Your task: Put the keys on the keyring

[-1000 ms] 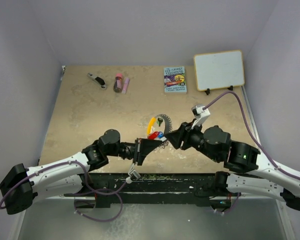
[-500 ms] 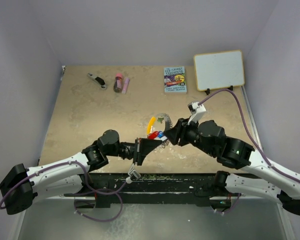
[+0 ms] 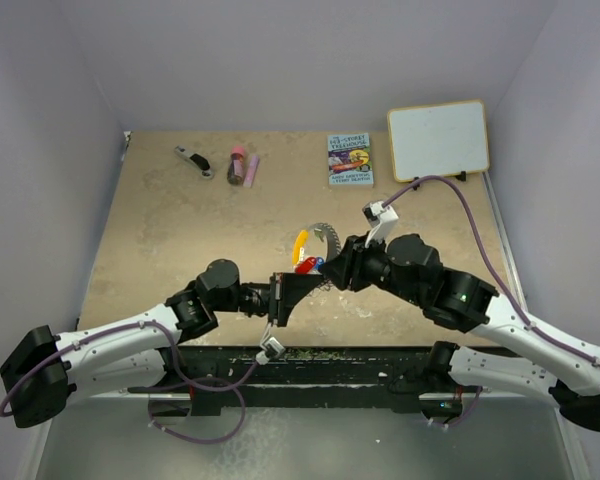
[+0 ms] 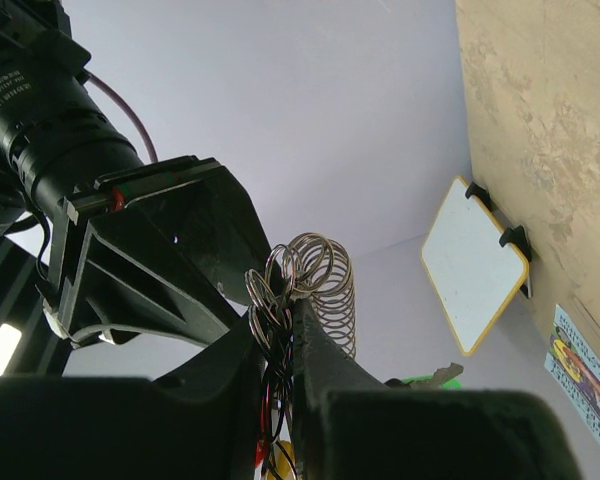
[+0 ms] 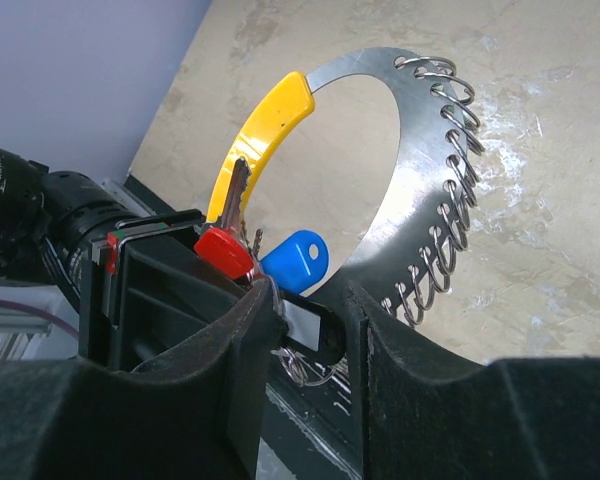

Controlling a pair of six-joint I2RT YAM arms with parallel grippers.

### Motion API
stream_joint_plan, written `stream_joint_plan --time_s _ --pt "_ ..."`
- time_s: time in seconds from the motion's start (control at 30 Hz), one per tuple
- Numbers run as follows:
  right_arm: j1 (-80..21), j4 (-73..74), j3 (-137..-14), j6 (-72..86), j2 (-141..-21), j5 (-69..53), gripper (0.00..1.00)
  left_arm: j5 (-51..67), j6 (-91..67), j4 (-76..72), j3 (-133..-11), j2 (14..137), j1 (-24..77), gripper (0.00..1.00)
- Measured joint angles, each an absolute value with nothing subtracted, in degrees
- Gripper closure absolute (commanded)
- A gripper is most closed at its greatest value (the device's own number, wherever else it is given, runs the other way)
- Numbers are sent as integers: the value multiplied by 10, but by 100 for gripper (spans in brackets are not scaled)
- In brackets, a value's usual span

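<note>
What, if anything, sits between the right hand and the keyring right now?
Nothing visible blocks it. The right hand is at the keyring, straddling a black, white-labelled piece there. The red key and blue key hang just beyond, and the left hand grips the ring beside them.

Robot lab test booth: plain lilac walls point(image 3: 280, 60) box beige table point(image 3: 180, 230); left arm point(image 3: 110, 345), right arm point(image 3: 520, 335) bolted at edge.

The keyring point(image 5: 420, 150) is a flat silvery ring with 1 yellow stretch and wire loops strung along the opposite rim. The red-headed key point(image 5: 223, 250) and blue-headed key point(image 5: 295, 262) sit side by side at its lower edge, with a metal blade crossing the yellow stretch.
</note>
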State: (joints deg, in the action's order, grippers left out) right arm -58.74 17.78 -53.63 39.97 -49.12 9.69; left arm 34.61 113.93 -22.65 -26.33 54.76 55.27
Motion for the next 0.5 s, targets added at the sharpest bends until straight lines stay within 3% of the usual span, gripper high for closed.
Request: stream_joint_plan --time_s 0.23,0.37,0.5 --pt "-587 183 -532 405 -482 93 66 340 1130 -244 -258 549 553 94" --pt "-587 191 -525 409 -476 92 78 341 1129 -256 -250 549 553 94" --pt "-584 193 -520 415 -476 91 98 340 1127 -258 -245 549 552 94"
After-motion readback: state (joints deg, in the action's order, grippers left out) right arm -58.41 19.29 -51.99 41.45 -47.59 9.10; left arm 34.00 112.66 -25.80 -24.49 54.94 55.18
